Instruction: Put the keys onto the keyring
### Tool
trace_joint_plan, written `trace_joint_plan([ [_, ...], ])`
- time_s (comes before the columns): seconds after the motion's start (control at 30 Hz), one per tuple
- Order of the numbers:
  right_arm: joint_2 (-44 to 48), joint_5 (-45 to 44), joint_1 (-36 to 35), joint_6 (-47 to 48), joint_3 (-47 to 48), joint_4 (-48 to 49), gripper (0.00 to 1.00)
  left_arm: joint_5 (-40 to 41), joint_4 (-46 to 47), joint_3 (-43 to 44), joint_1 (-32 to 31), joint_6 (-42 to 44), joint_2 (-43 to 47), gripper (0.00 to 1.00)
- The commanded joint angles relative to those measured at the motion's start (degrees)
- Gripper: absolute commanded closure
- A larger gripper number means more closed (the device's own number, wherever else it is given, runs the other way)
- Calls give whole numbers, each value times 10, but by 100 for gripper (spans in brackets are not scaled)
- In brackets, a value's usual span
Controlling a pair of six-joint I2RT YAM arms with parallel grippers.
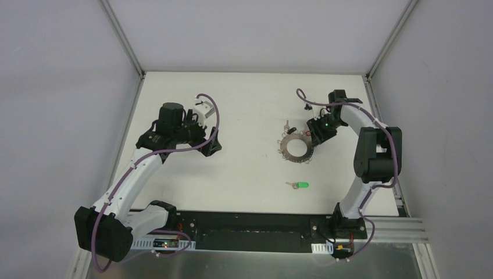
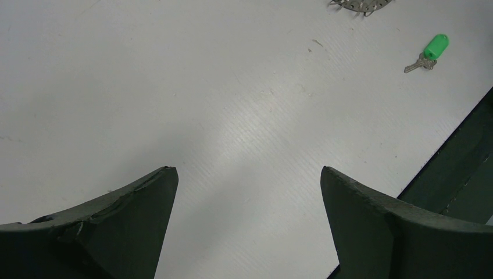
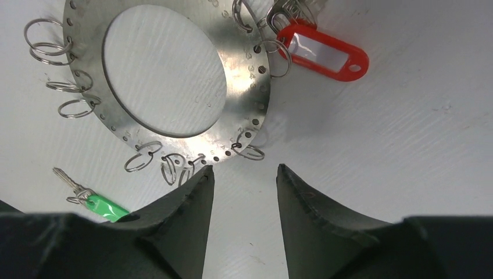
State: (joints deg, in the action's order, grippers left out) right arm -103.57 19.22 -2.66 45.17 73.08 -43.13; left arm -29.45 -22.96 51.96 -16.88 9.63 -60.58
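The keyring (image 3: 247, 87), a flat grey metal ring with wire loops round its rim, lies flat on the table (image 1: 295, 156). A key with a red tag (image 3: 322, 51) lies against the ring's rim, touching a wire loop; I cannot tell if they are linked. A key with a green tag (image 1: 300, 185) lies loose on the table nearer the arms, apart from the ring, and also shows in both wrist views (image 3: 96, 204) (image 2: 433, 49). My right gripper (image 3: 244, 168) is open and empty, low at the ring's edge (image 1: 317, 136). My left gripper (image 2: 249, 171) is open and empty, far left of the ring (image 1: 212, 145).
A small silver key (image 1: 286, 124) lies by the ring's far rim. A small dark object (image 1: 306, 106) lies beside it. The black base rail (image 1: 250, 224) runs along the table's near edge. Grey walls enclose the white table (image 1: 244, 104).
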Motion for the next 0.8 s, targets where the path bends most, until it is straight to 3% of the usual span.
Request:
trace_joint_plan([
  [0.0, -26, 21, 3, 95, 45, -49, 53, -3, 7, 5, -9, 4, -5, 2],
  [0.33, -72, 50, 2, 161, 71, -77, 54, 0, -6, 16, -12, 9, -20, 2],
  [0.57, -77, 71, 2, 173, 71, -90, 69, 4, -11, 21, -14, 12, -28, 2],
  [0.77, -77, 68, 2, 177, 73, -104, 75, 5, -15, 27, -16, 14, -36, 2],
])
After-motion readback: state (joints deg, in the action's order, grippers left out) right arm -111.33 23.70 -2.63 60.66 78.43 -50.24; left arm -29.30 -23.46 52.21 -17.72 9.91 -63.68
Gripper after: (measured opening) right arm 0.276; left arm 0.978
